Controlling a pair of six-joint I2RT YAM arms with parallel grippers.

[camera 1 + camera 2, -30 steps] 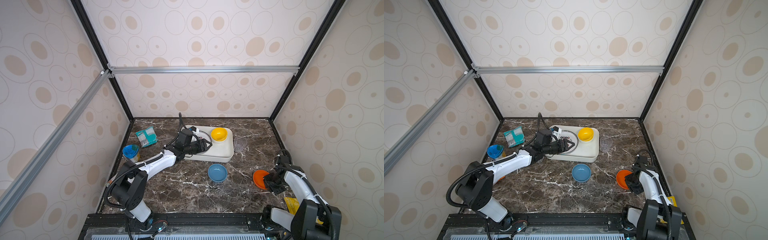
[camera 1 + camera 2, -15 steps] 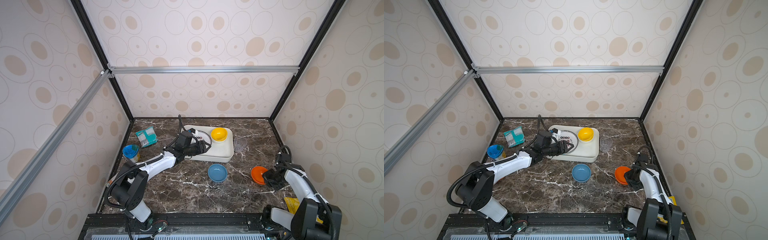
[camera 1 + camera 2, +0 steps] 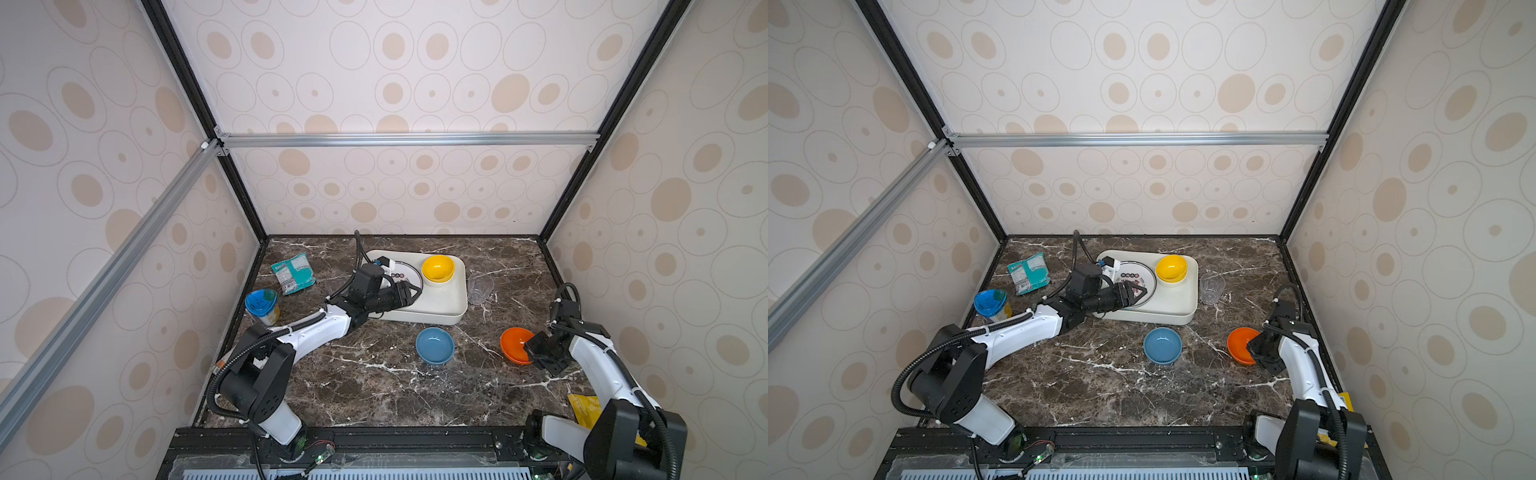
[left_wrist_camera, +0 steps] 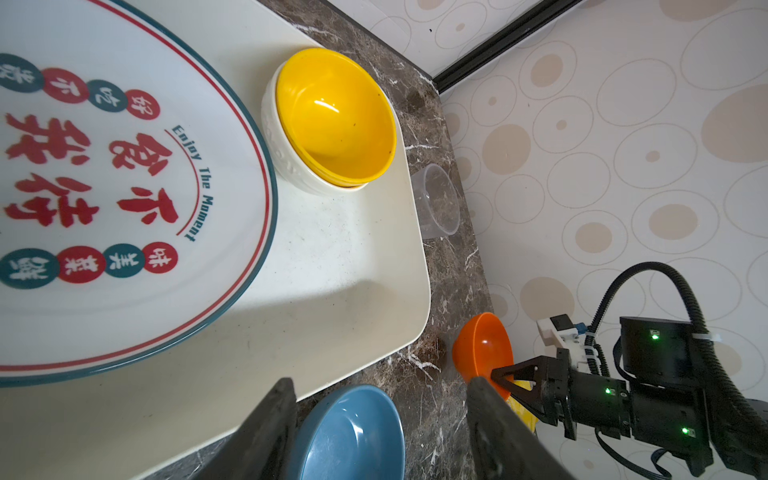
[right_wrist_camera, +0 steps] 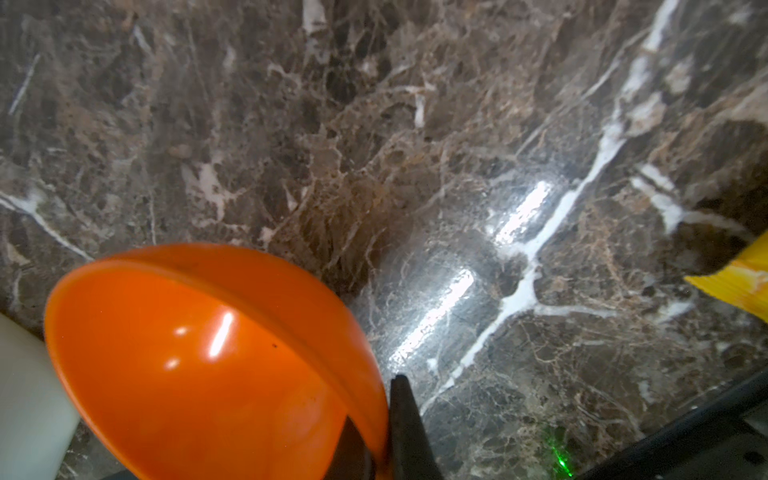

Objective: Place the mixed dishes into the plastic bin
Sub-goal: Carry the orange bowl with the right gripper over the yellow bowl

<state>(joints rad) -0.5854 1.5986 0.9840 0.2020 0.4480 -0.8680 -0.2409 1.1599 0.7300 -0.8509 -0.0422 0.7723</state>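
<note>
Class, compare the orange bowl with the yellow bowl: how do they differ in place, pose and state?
The yellow bowl sits inside the plastic bin; the orange bowl is outside it, over the marble tabletop. The yellow bowl nests in a cream bowl; the orange bowl is alone. The right gripper pinches the tilted orange bowl's rim; nothing holds the yellow bowl. Both are round and empty.

Orange bowl (image 3: 513, 345) perhaps slightly higher
</note>
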